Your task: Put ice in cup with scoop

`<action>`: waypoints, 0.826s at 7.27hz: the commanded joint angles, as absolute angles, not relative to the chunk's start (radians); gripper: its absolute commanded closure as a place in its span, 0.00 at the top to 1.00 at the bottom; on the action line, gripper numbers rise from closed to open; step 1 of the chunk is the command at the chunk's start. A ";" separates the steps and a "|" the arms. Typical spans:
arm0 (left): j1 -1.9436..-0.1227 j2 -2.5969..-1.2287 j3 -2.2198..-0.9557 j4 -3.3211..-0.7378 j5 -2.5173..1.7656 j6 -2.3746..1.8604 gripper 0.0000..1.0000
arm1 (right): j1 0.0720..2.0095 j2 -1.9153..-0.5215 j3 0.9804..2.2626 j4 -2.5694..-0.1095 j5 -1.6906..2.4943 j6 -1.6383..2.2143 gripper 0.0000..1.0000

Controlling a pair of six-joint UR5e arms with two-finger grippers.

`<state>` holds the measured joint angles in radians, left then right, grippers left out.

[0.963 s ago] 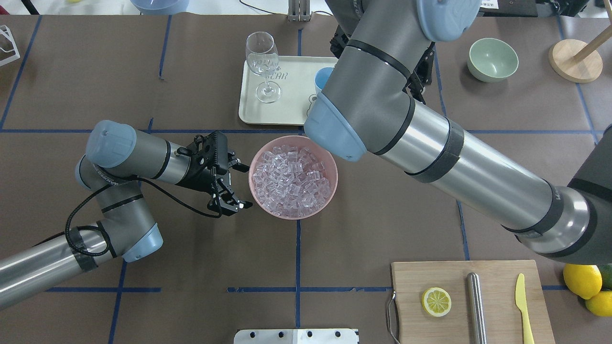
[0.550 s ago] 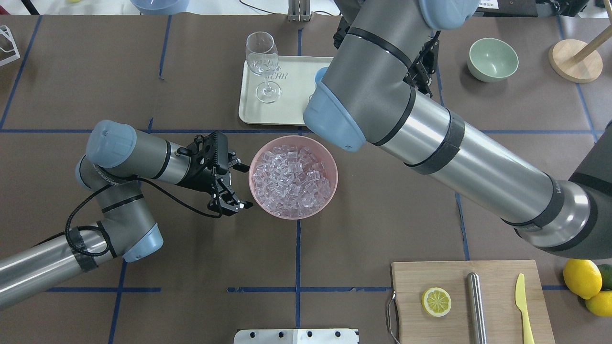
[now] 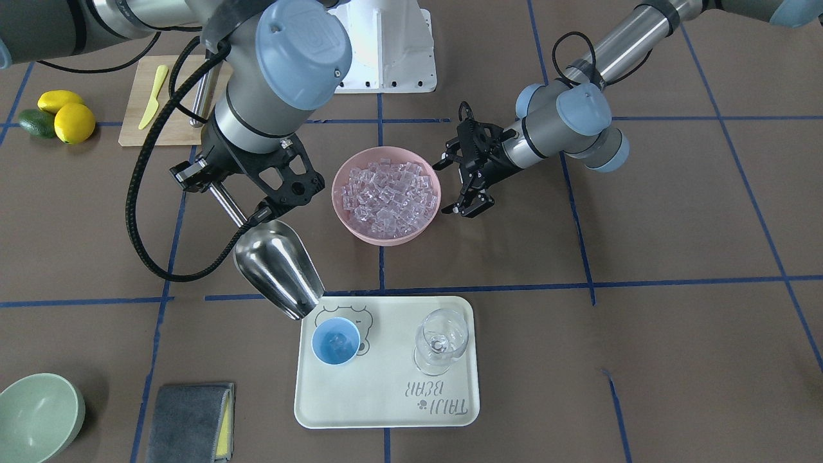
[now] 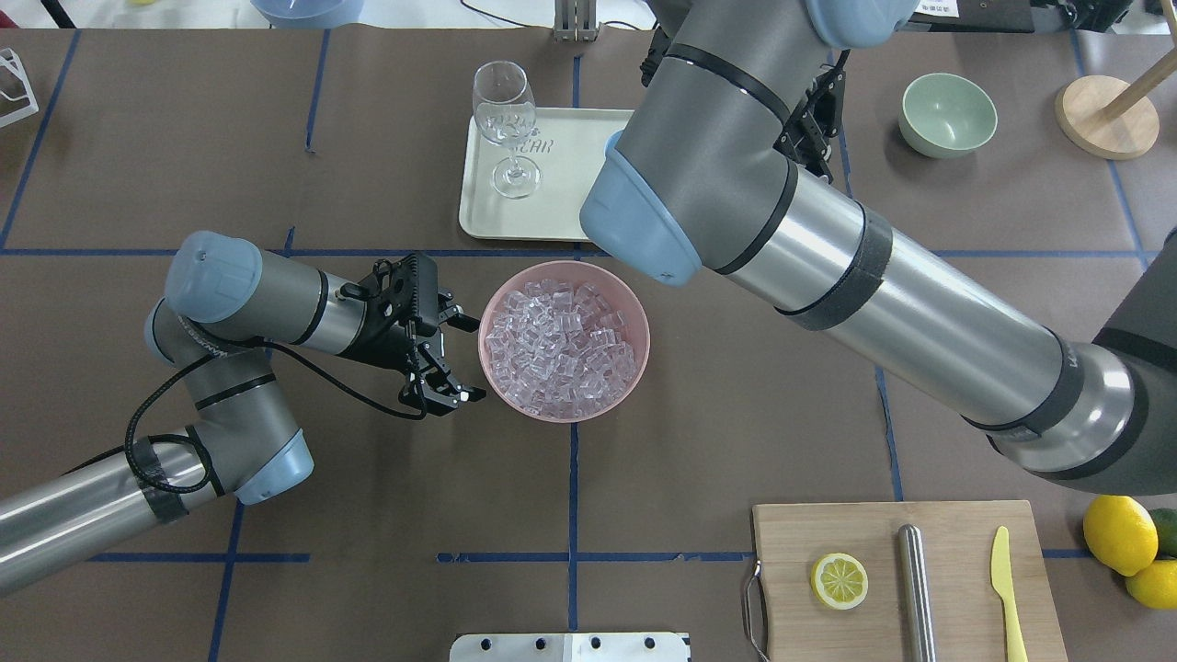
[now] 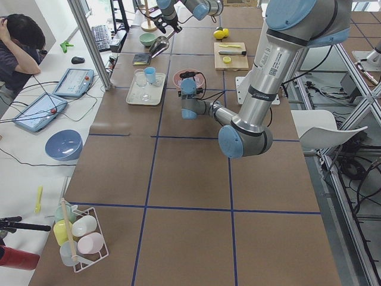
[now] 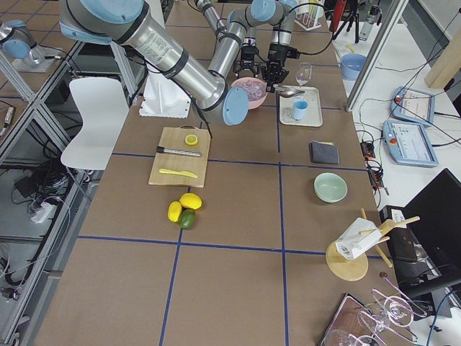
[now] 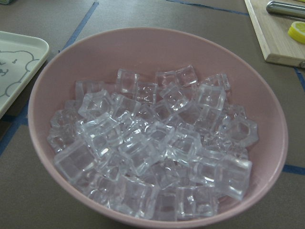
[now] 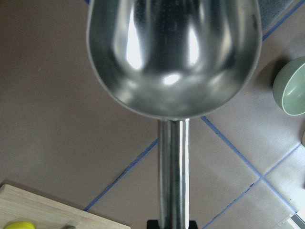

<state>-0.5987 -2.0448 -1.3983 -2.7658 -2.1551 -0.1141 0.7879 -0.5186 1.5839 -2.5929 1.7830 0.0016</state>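
My right gripper [image 3: 222,193] is shut on the rod handle of the steel scoop [image 3: 278,270]. The scoop tilts mouth-down over the rim of the light-blue cup [image 3: 335,341] on the tray. In the right wrist view the scoop [image 8: 174,52] is empty. Something clear shows inside the cup. In the overhead view my right arm hides the cup and scoop. The ice [image 4: 563,342] fills a pink bowl [image 4: 645,345]; the left wrist view shows the ice [image 7: 152,143] close up. My left gripper [image 4: 469,359] is open and empty beside that bowl.
A cream tray [image 3: 386,399] holds a wine glass [image 3: 441,339]. A green bowl [image 3: 35,415] and a grey cloth [image 3: 186,421] lie near it. A cutting board [image 4: 965,570] carries a lemon slice, steel cylinder and yellow knife; lemons [image 4: 1120,541] lie beside it.
My right arm has shifted slightly toward the far side and now covers the sliver of blue cup seen before. The left arm and pink bowl have not moved.
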 commanded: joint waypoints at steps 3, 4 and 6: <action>-0.600 -2.042 -1.399 -2.766 -2.155 -0.114 1.00 | 0.807 -0.525 1.615 -2.594 1.811 0.006 0.00; -0.600 -2.040 -1.397 -2.766 -2.155 -0.114 1.00 | 0.840 -0.544 1.626 -2.591 1.891 0.020 0.00; -0.598 -2.040 -1.399 -2.766 -2.155 -0.114 1.00 | 0.882 -0.667 1.785 -2.583 1.969 0.149 0.00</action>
